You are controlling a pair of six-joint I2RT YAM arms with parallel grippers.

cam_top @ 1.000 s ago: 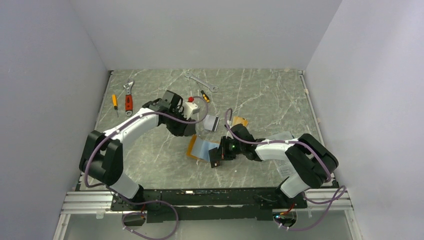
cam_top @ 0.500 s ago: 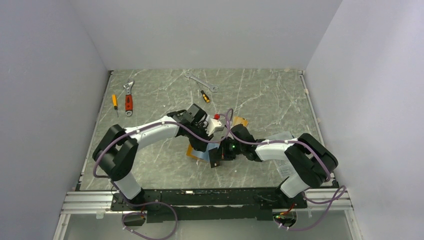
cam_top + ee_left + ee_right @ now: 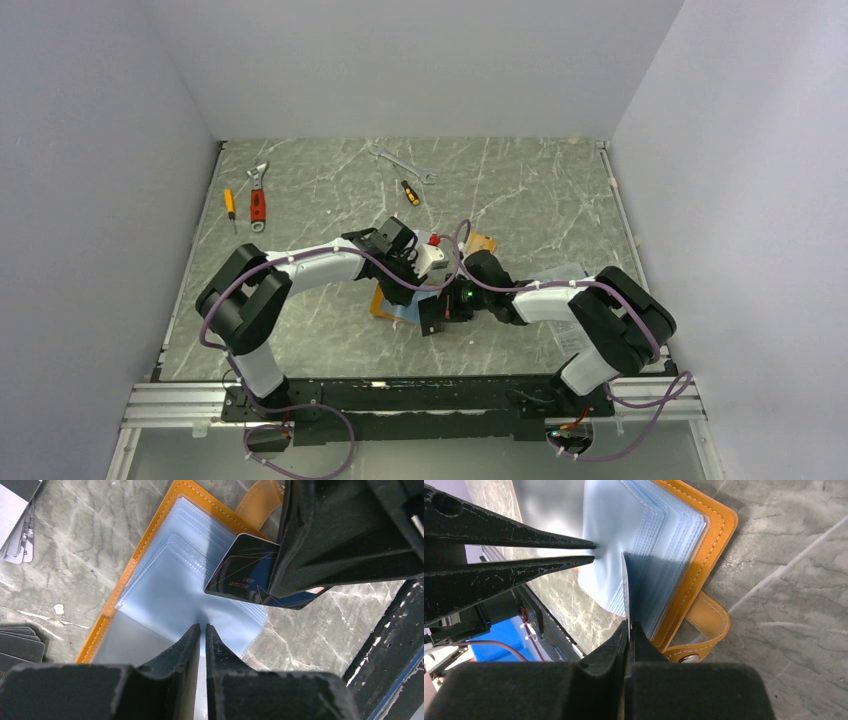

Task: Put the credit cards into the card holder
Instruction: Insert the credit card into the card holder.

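Black left gripper (image 3: 202, 630): jaws almost closed, tips at a clear pocket leaf (image 3: 165, 590); a grip on it cannot be confirmed. Card holder (image 3: 131, 570) lies open mid-counter (image 3: 520, 190), nearer the near edge. Right gripper (image 3: 629, 625): jaws clamped on a dark credit card (image 3: 240, 575), its corner over the pockets. Recommended: part one pocket mouth, square the card, slide slowly.
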